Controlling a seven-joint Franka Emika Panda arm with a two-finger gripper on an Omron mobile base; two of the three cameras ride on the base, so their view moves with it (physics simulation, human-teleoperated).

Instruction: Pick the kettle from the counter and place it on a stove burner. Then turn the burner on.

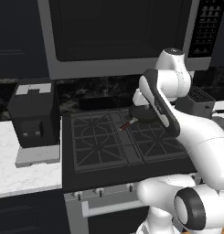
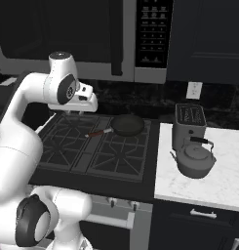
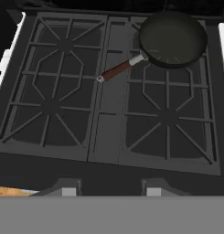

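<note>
The kettle [image 2: 194, 161] is squat, round grey metal with a domed lid and arched handle. It stands on the white marbled table [image 2: 223, 183] at the right of the right base view, just in front of a ribbed toaster [image 2: 189, 122]. The stove [image 3: 109, 91] carries square black cast-iron grates. A dark round pan [image 3: 173, 39] with a red-brown handle sits on the upper right burner [image 3: 170, 55] in the hand view. The white arm arches over the stove, hand pointing down. The pincer [image 3: 109, 192] is open, holding nothing.
</note>
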